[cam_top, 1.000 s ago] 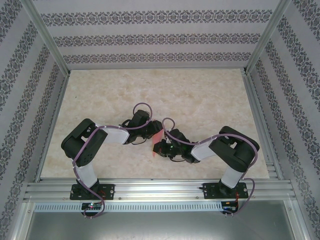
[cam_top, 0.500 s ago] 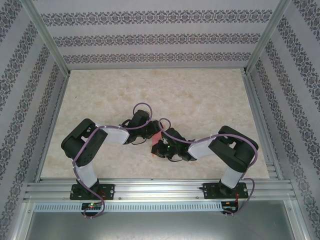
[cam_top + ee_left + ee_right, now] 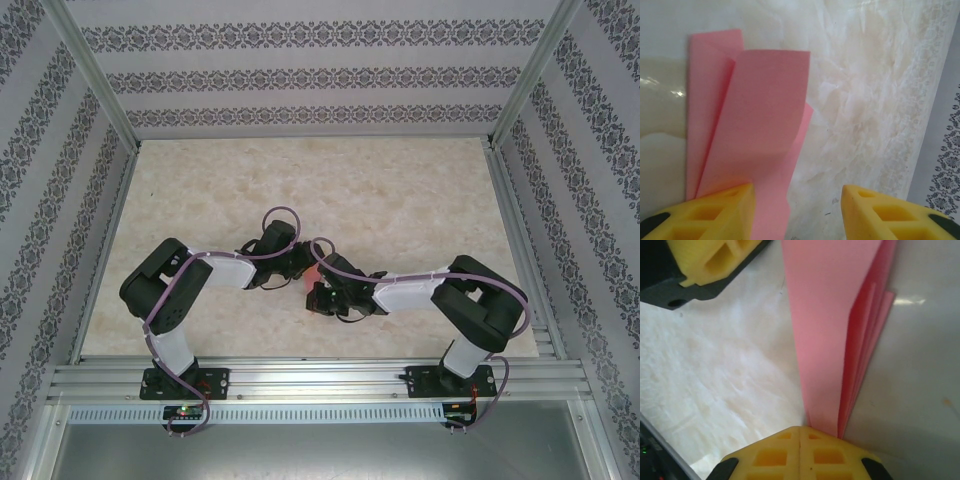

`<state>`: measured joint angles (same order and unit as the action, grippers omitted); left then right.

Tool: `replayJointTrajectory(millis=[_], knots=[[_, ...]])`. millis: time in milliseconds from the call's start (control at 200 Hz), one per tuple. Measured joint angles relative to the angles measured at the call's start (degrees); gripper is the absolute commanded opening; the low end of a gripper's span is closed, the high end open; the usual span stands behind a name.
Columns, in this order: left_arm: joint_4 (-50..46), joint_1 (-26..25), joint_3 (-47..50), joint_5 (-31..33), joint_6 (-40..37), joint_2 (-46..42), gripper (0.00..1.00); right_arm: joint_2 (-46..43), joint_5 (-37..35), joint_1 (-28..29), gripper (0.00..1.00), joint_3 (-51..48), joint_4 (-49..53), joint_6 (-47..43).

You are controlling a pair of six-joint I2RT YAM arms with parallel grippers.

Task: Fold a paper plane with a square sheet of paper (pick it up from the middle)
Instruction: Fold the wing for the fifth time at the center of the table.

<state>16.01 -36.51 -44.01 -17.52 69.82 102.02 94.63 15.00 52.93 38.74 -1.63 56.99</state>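
Pinching the part-folded square sheet of paper (image 3: 830, 325) by its narrow end over the middle of the bench (image 3: 420, 190), we have the right jaws shut on it, the left jaws apart alongside, and we fear its unpressed flaps springing open.

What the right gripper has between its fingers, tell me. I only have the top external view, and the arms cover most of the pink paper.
Observer: In the right wrist view, the right gripper is shut on one end of the pink folded sheet of paper.
Operator: Report the left gripper.
Observer: In the left wrist view, the left gripper is open. The paper runs between its yellow fingers, beside one and well apart from the other.
Operator: Describe the folds.
Observer: There are several layers. In the left wrist view, a slanted flap overlaps a straight strip behind it.
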Motion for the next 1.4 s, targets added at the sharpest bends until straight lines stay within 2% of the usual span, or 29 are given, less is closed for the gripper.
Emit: replayJointTrajectory(millis=[265, 455, 684, 899, 1059, 1399], knots=[[-0.6, -0.4, -0.1, -0.4, 0.2, -0.1, 0.50, -4.2, 1.1, -5.1, 0.05, -0.9, 8.1, -8.9], [-0.6, -0.4, -0.1, -0.4, 0.2, -0.1, 0.50, -6.1, 3.7, -6.2, 0.09, -0.9, 9.3, -10.3], [-0.7, -0.4, -0.2, -0.4, 0.2, -0.1, 0.50, -8.3, 4.6, -6.2, 0.11, -1.1, 2.0, -6.2], [-0.7, -0.4, -0.2, -0.5, 0.1, 0.0, 0.50, -2.1, 4.0, -8.1, 0.11, -1.1, -6.2, -1.3], [-0.7, -0.4, -0.2, -0.5, 0.2, 0.0, 0.51, 2.4, 4.3, -8.9, 0.09, -2.6, -10.7, 0.3], [-3.7, -0.6, -1.8, -0.4, -1.2, 0.0, 0.53, 2.6, 7.1, -9.7, 0.03, -7.1, -19.5, 0.1]])
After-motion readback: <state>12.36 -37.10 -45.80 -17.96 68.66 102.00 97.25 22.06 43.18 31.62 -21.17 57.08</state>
